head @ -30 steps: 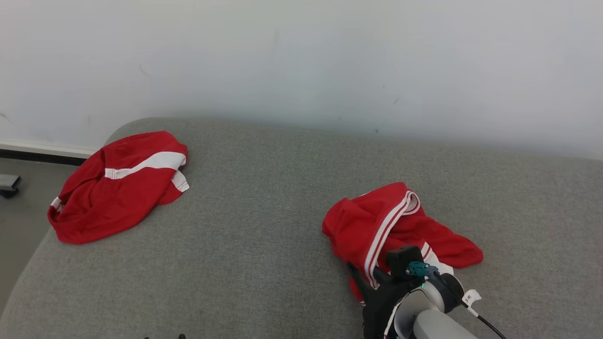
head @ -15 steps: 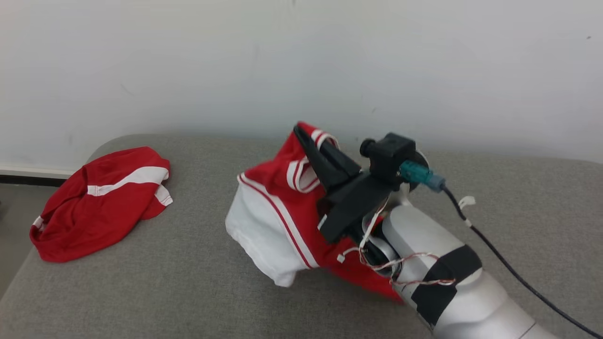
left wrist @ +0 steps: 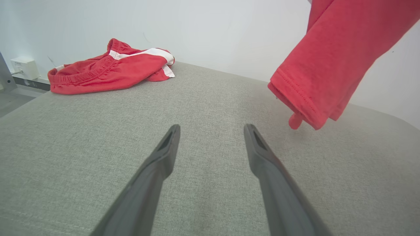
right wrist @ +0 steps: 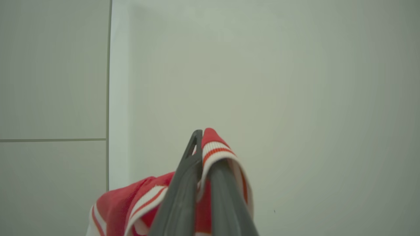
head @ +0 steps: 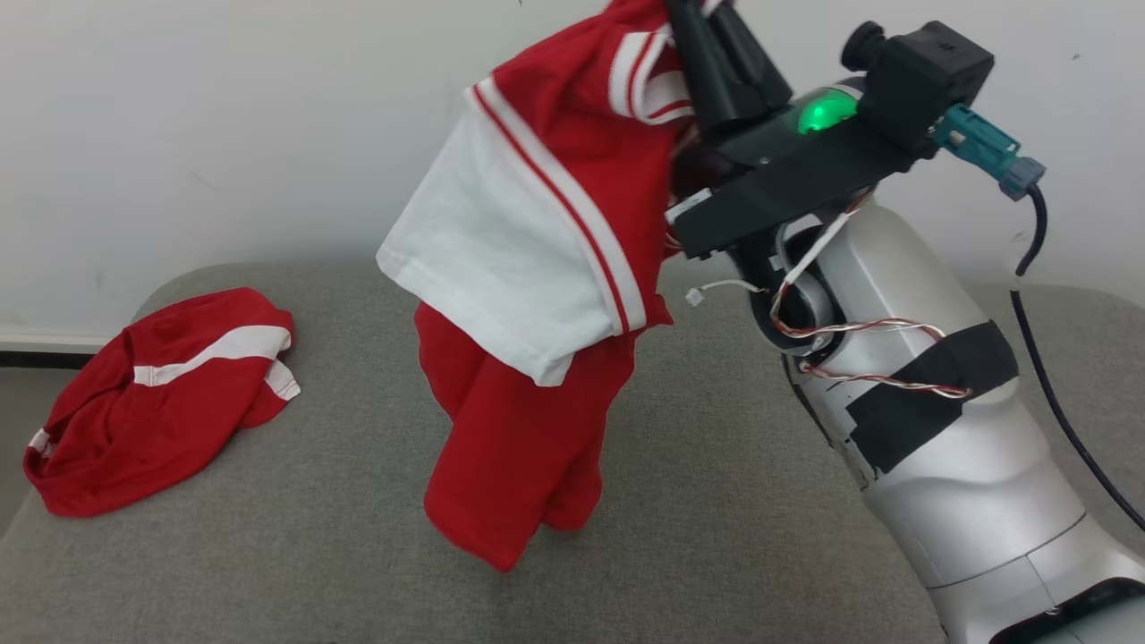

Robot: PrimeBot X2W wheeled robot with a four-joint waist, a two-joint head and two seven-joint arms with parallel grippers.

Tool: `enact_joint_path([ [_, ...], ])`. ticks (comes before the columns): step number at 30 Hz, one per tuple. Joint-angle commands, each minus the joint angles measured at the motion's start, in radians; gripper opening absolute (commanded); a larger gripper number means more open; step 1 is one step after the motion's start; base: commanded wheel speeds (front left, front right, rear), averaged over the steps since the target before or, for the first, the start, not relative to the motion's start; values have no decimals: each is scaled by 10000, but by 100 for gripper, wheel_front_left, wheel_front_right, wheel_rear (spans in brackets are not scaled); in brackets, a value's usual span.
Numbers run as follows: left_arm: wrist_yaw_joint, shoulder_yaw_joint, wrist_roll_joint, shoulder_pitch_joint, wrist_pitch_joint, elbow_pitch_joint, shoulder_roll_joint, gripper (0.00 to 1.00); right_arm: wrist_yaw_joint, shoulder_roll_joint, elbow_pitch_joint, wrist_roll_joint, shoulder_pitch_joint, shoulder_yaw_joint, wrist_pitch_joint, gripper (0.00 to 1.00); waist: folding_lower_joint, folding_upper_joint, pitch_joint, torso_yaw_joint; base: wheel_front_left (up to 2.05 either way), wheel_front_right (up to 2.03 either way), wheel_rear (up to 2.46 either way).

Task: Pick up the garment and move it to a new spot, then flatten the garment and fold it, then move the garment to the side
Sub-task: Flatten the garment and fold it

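No text, number, brand or sign can be read in any view.

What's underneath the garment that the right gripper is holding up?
Grey cushion lies under the garment hanging from the right gripper. The patch behind its folds is hidden in the head view.
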Motion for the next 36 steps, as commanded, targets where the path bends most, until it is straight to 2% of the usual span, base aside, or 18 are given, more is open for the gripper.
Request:
enact_joint_path([
  [1, 14, -4, 45, 64, -34, -22, -33, 100, -25, -121, 245, -198, 222, -233, -49, 0, 0, 0, 26, -33, 0, 0, 0],
  [7, 14, -68, 45, -15, -34, -27, -84, 100, -25, -377, 2312, -1370, 1308, -1513, 361, 0, 0, 0, 199, -199, 0, 0, 0],
  [8, 14, -68, 45, -15, -34, -27, -84, 100, -25, -377, 2312, -1370, 1308, -1513, 361, 0, 0, 0, 199, -199, 0, 0, 0],
  [11, 14, -141, 97, -160, -34, -17, -91, 100, -25, -760, 3946, -2334, 2168, -2629, 231, 0, 0, 0, 362, -296, 0, 0, 0],
  [14, 14, -166, 125, -197, -34, -24, -84, 100, -25, -1022, 4609, -2797, 2594, -3650, 44, 0, 0, 0, 429, -339, 0, 0, 0],
  [15, 14, -166, 125, -197, -34, -24, -84, 100, -25, -1022, 4609, -2797, 2594, -3650, 44, 0, 0, 0, 429, -339, 0, 0, 0],
  [24, 14, -169, 159, -245, -34, -17, -6, 100, -25, -1324, 5348, -3826, 3875, -6315, -142, 0, 0, 0, 531, -569, 0, 0, 0],
  [29, 14, -228, 171, -255, -34, 17, 25, 100, -25, -1182, 5151, -4565, 4562, -7908, -149, 0, 0, 0, 532, -660, 0, 0, 0],
  [30, 14, -240, 171, -272, -34, 25, 33, 100, -25, -1125, 5209, -4686, 4641, -8134, -150, 3, 0, 0, 536, -664, 0, 0, 0],
  [31, 14, -247, 169, -290, -34, 35, 41, 100, -25, -1059, 5266, -4812, 4702, -8322, -150, 92, 0, 0, 534, -669, 0, 0, 0],
  [32, 14, -250, 164, -299, -34, 44, 48, 100, -25, -970, 5310, -4946, 4774, -8473, -151, 100, 0, 0, 524, -678, 0, 0, 0],
  [36, 14, -261, 150, -305, -34, 83, 72, 100, -25, -717, 5382, -5497, 4974, -8773, -150, 100, 0, 0, 469, -715, 0, 0, 0],
])
